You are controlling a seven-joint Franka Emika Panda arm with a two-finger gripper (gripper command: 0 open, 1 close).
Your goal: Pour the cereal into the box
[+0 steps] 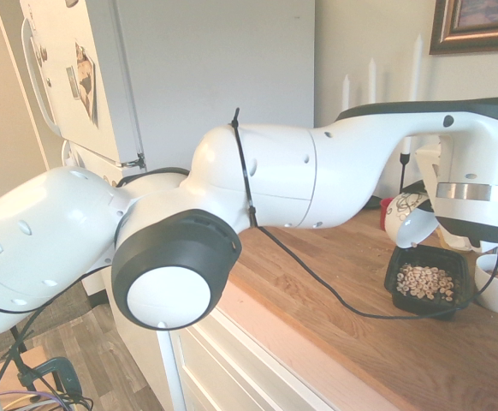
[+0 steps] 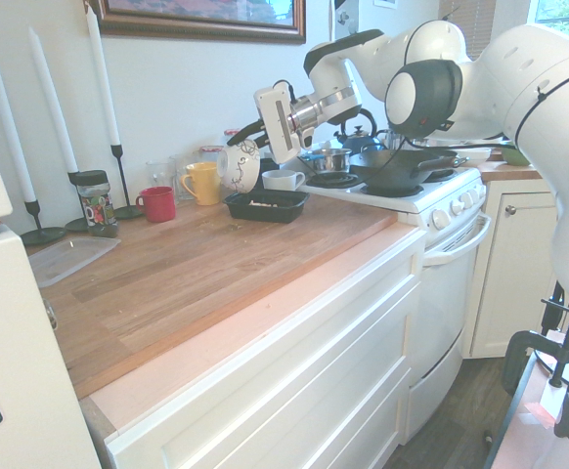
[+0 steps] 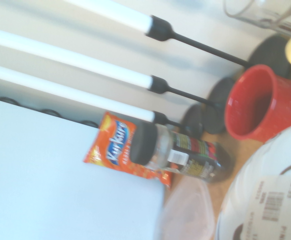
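Fingers (image 2: 248,149) clamped on white patterned bowl (image 2: 242,166), tipped on its side above the box (image 1: 429,282) at right of frame so cereal (image 1: 426,281) lands inside, on counter (image 2: 216,264).

red mug (image 2: 156,203) and yellow mug (image 2: 202,183) by wall, three white candles (image 2: 50,93) in black holders, dark-lidded jar (image 2: 94,199) beside them, clear plastic container (image 2: 65,258) on wooden counter (image 2: 216,264), orange snack bag (image 3: 116,146) behind jar
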